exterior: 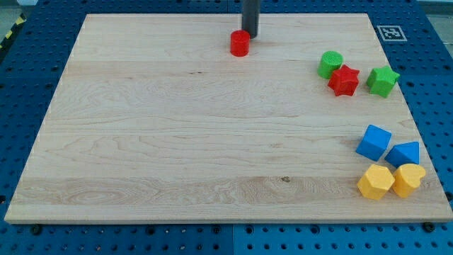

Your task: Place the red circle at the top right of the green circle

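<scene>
Tip: my tip (251, 37) touches the red circle (240, 43), at its upper right.
Green circle (330, 64): far right of red circle.
Jaws: none, a bare rod.
Writing: none readable.

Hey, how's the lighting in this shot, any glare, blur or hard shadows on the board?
Camera view: even, soft light with no glare on the wooden board; only faint short shadows under the blocks, such as the red circle just below-left of my tip; blocks are sharp; the board's side edges converge toward the view's top from perspective.
</scene>
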Robot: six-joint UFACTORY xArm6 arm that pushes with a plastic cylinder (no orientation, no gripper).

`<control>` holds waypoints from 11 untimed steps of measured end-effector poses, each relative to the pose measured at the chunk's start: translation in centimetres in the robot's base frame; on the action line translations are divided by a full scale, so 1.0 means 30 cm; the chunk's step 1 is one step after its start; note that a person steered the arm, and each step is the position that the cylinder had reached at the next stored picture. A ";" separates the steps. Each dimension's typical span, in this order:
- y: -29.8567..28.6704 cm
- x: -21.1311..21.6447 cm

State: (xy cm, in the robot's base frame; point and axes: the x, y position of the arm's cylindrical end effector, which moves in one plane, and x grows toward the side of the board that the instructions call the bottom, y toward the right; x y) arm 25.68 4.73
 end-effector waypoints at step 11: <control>0.491 0.111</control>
